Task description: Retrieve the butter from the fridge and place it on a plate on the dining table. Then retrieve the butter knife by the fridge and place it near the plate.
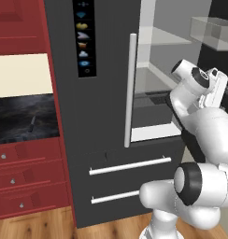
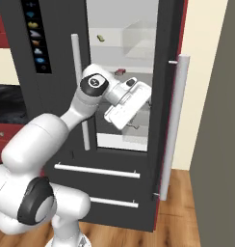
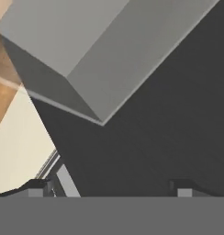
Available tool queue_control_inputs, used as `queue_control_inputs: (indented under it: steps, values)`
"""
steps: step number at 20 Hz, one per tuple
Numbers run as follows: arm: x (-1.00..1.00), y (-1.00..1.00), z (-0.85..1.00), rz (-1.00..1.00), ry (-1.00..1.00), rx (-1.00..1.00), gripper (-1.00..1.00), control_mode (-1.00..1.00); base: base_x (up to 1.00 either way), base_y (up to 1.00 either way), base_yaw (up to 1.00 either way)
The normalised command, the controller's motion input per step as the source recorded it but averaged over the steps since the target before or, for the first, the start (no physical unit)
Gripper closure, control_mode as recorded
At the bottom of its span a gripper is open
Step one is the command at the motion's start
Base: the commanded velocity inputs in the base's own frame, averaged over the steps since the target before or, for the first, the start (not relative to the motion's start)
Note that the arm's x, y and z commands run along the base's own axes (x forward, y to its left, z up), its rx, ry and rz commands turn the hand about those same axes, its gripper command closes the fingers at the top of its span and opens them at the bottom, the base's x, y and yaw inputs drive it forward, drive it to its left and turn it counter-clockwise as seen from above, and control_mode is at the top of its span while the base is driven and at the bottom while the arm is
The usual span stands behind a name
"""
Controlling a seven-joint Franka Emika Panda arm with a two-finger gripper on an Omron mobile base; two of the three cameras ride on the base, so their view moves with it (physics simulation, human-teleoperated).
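**A:** Where's the butter (image 2: 100, 37)?

**B:** From the right base camera I see it as a small pale yellow stick on an upper shelf inside the fridge (image 1: 106, 116), up around eleven o'clock from my hand. The right-hand door (image 2: 173, 120) stands open. A tiny red item (image 2: 120, 71) lies on the shelf below, just above my wrist.

**A:** And the tool?

**B:** The tool (image 3: 111, 188) sits at the open compartment. Its two dark tips stand far apart at the bottom of the hand camera, so it's released and grasping nothing. Ahead of it I see a dark grey surface and a pale grey box-like edge.

**A:** The butter knife?

**B:** The butter knife (image 1: 32, 122) lies on the black desk (image 1: 22, 116) left of the fridge, at about nine o'clock from the arm in the left base camera, well apart from it.
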Motion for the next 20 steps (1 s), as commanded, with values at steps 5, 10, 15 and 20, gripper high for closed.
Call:
queue_control_inputs:
  steps: [5, 10, 15, 20]
  values:
    - [-0.17, -0.14, 0.0, 0.0, 0.12, 0.0, -1.0, -1.0, 0.0, 0.0, 0.0]
    - [-0.08, 0.63, 0.04, -0.01, 0.06, 0.0, -1.0, -1.0, 0.0, 0.0, 0.0]
    - [0.03, 1.0, 0.06, -0.05, 0.07, 0.04, -1.0, -1.0, 0.0, 0.0, 0.0]
    - [0.3, 0.94, -0.08, -0.2, -0.09, 0.31, -1.0, -1.0, 0.0, 0.0, 0.0]
